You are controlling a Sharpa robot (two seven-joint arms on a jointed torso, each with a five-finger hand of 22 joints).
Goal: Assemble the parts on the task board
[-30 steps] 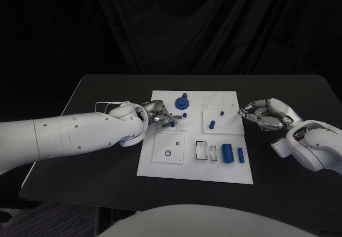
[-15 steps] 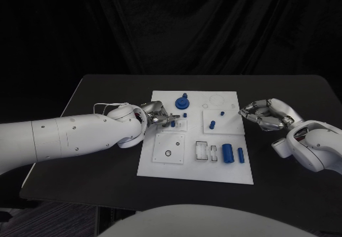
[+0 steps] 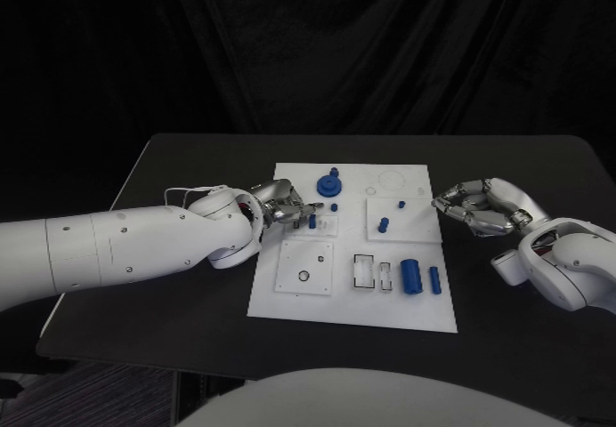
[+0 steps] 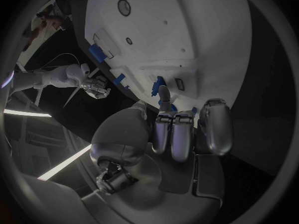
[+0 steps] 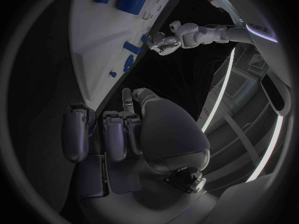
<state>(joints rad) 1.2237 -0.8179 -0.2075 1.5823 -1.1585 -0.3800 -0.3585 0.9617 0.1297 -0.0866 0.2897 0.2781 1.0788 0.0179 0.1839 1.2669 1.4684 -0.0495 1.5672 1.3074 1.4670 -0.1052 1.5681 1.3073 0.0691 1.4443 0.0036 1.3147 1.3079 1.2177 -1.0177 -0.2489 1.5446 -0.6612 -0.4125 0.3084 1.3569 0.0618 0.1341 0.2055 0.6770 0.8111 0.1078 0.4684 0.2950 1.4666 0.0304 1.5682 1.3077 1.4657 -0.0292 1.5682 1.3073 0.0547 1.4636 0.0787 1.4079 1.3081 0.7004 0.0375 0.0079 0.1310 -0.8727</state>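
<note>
The white task board (image 3: 353, 294) lies mid-table. My left hand (image 3: 285, 207) hovers over its left edge with fingers curled in; one fingertip (image 4: 163, 93) reaches toward a small blue peg (image 3: 312, 222), and I see nothing held. A blue toothed disc (image 3: 330, 185) stands at the board's far side. Two blue pegs (image 3: 383, 225) stand on a raised square plate. A blue cylinder (image 3: 409, 275) and a thinner blue bar (image 3: 434, 278) lie near the front right. My right hand (image 3: 482, 206) hangs just off the board's right edge, fingers curled on nothing.
The black table (image 3: 180, 169) has bare room on both sides of the board. A square plate with a round hole (image 3: 305, 267) and rectangular slots (image 3: 366, 272) sit near the board's front. The right wrist view shows my left hand (image 5: 163, 42) beyond the board (image 5: 93, 40).
My left hand has barely moved and is still at the small blue peg, which stays in place. The right hand has barely moved.
</note>
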